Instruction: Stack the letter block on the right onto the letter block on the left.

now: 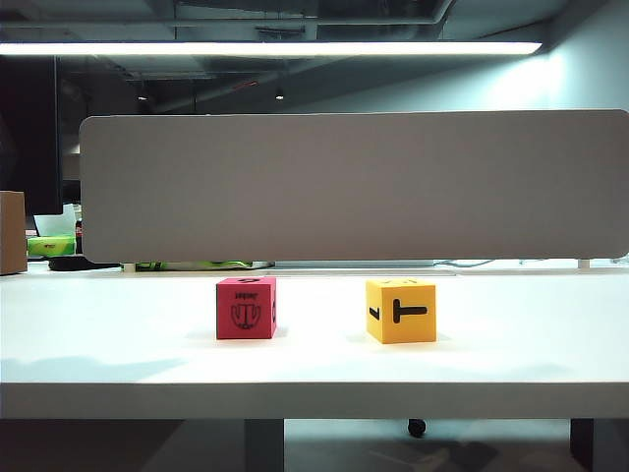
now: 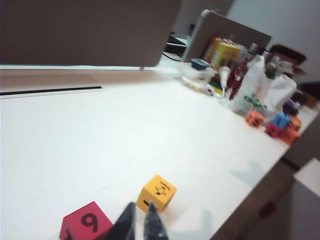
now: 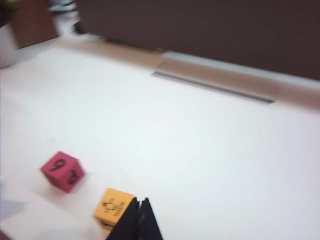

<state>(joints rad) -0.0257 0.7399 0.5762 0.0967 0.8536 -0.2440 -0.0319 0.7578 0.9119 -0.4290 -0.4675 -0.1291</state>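
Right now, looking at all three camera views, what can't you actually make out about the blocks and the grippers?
- Exterior view: neither arm shows; both are outside the frame.
- Left gripper: only the fingertips show, cut off by the picture's edge, shut and empty.
- Right gripper: likewise cut off, shut.
- Yellow block: partly hidden behind the right gripper's fingertips; blurred.
- Red block: front drawing too small to read.

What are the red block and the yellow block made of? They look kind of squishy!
The red letter cube looks like soft foam or matte plastic: flat colour, no shine, slightly rounded edges, with black printed marks. The yellow letter cube looks the same, matte with a black T on its face. Foam seems likely, but the pictures cannot settle it. The white table looks smooth and hard, faintly glossy.
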